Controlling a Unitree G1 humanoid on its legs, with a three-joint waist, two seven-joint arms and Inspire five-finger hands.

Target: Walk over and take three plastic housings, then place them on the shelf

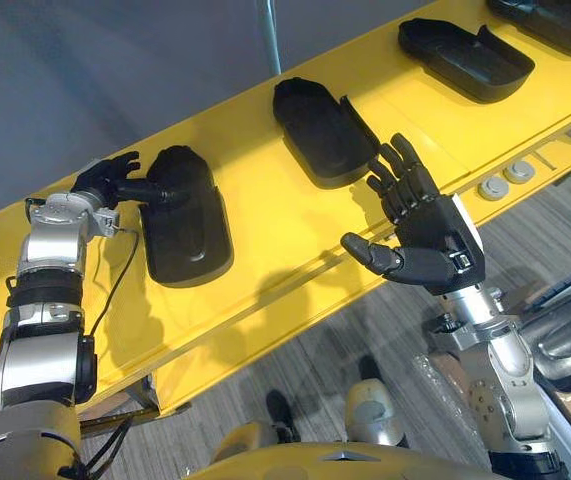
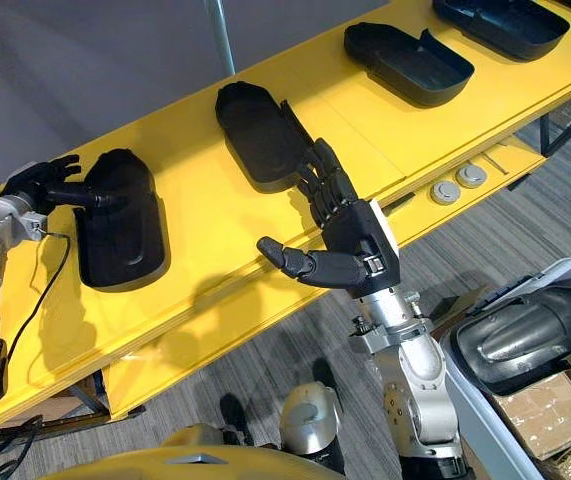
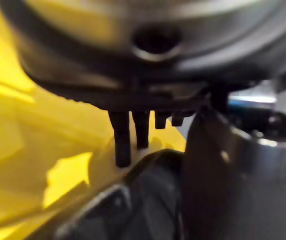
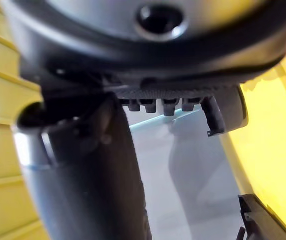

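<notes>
Nearly done, by the look of it: at least five plastic housings lie in a row on the yellow shelf (image 1: pixel 275 235), and your left hand (image 1: pixel 113 178) is on the leftmost housing (image 1: pixel 187 225).

Your left thumb lies over that housing's near end with the fingers spread behind it. That reads as a pinch opened to release the part now that it lies flat. Your right hand (image 1: pixel 435 225) hovers just before the second housing (image 1: pixel 315 125), touching nothing. Its fingers are straight and apart, so it holds nothing. The other housings lie farther along. Another housing (image 2: pixel 520 340) rests in the white bin (image 2: pixel 568 268) by your right arm, probably the supply.
</notes>
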